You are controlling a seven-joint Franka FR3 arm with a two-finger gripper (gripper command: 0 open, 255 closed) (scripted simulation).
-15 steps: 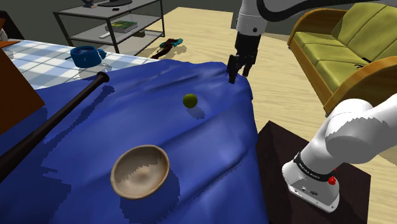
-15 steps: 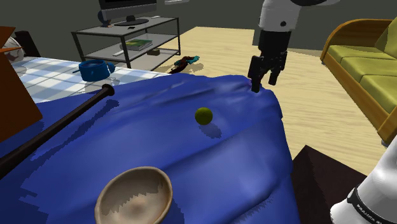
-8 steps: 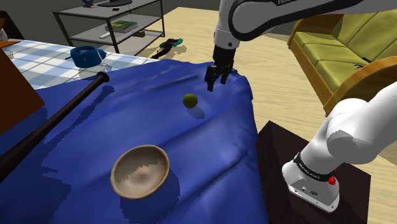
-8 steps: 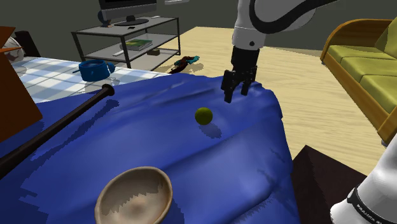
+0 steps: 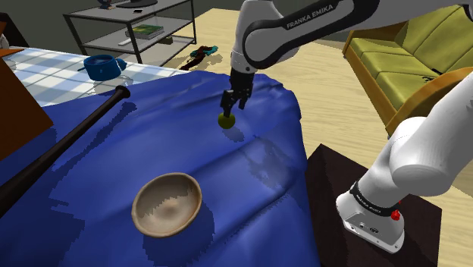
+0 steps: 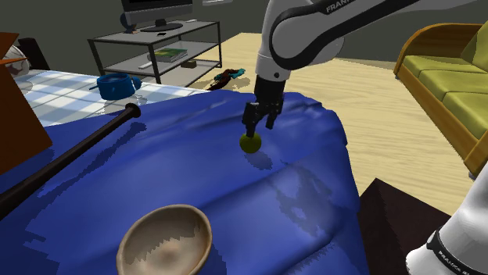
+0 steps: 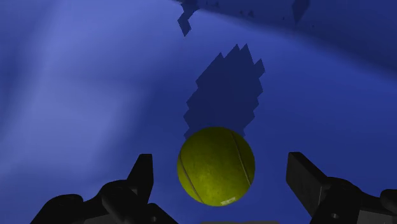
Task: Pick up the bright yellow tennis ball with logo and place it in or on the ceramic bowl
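One round tennis ball (image 7: 216, 165) — under spread hand (image 7: 222, 170)

Arm (image 5: 303, 21) rises from its base (image 5: 371, 216) and arches over toward the tabletop's far edge, with the wrist (image 5: 241, 64) bent straight down. Jaws point down, low over the tabletop. They stand spread, with the fingers (image 7: 141, 177) well apart.

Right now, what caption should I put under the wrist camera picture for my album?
Open black gripper poised around a yellow tennis ball on the blue cloth, fingers not touching it.
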